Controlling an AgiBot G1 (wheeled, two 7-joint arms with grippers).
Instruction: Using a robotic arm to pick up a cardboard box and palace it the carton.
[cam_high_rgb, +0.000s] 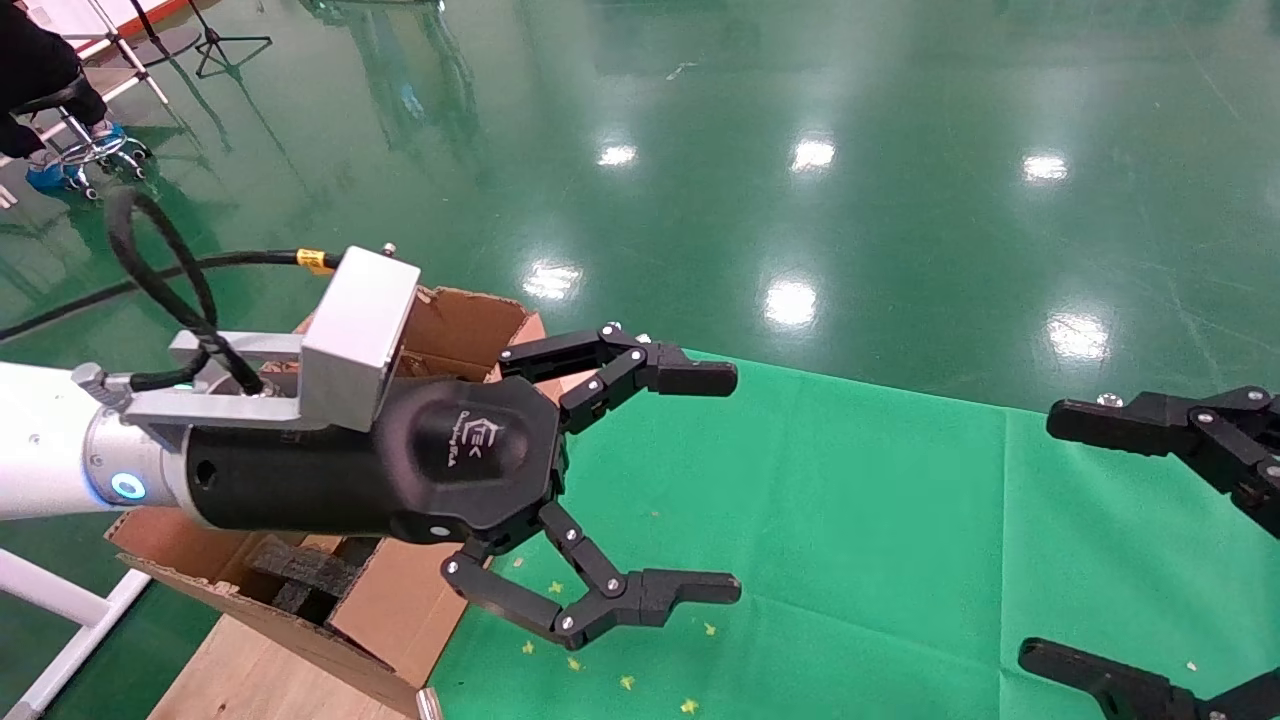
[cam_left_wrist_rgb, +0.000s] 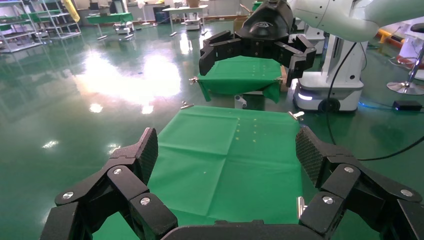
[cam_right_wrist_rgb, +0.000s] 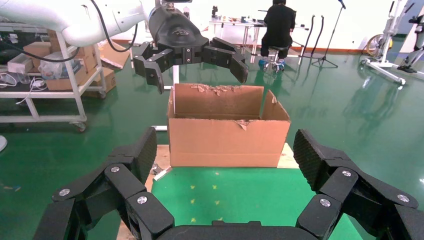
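My left gripper (cam_high_rgb: 712, 483), on the white arm with the blue light ring, is open and empty. It hovers over the near left part of the green cloth (cam_high_rgb: 850, 520), just past the carton (cam_high_rgb: 460, 325). The carton is open-topped with ragged edges and black foam (cam_high_rgb: 300, 575) inside. It also shows in the right wrist view (cam_right_wrist_rgb: 227, 140), with the left gripper (cam_right_wrist_rgb: 197, 75) above it. My right gripper (cam_high_rgb: 1050, 540) is open and empty at the cloth's right edge. The small cardboard box is not on the cloth.
The carton stands on a wooden board (cam_high_rgb: 250, 670) at the cloth's left end. Small yellow marks (cam_high_rgb: 625, 682) dot the cloth. A seated person (cam_right_wrist_rgb: 279, 22) and a shelving cart (cam_right_wrist_rgb: 50, 65) stand beyond the carton. Another green-clothed table (cam_left_wrist_rgb: 240, 75) and a robot base (cam_left_wrist_rgb: 330, 85) lie beyond the right gripper.
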